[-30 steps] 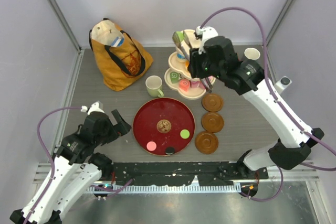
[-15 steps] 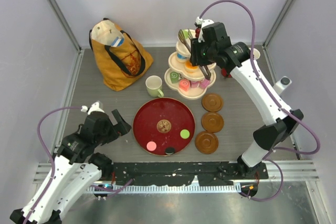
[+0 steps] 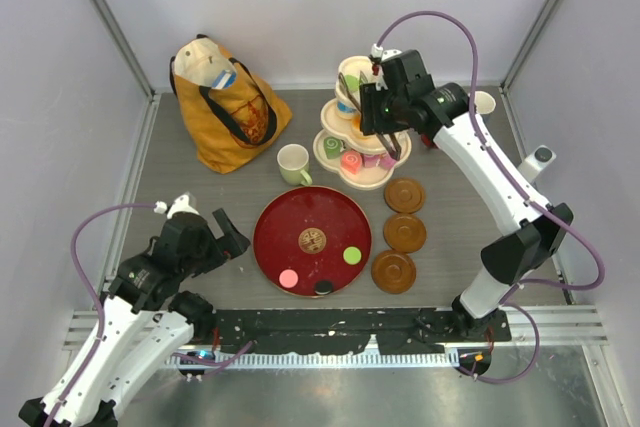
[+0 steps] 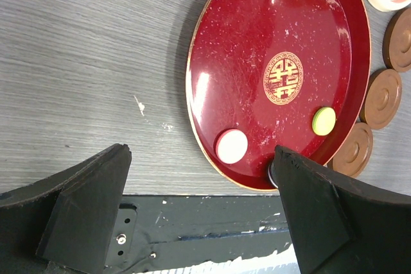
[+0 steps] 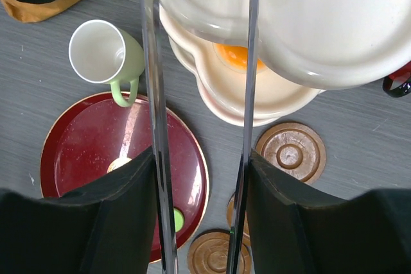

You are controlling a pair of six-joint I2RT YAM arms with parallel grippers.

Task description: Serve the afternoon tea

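On the grey table [image 3: 200, 207], right gripper [image 5: 200, 158] eases tongs [image 5: 151, 94] open over the far stand [image 5: 334, 24] for pastries [image 3: 350, 160]; left gripper [image 4: 202, 152] sits near, wide open, empty.

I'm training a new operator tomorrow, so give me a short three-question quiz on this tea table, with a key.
1. True or false: the left gripper holds a pastry.
2. How many pastries lie on the red tray?
3. The pale green mug stands: A on the tray; B on the table, between the tote bag and the tiered stand; C inside the tote bag.
Key: 1 false, it is open and empty; 2 three; 3 B.
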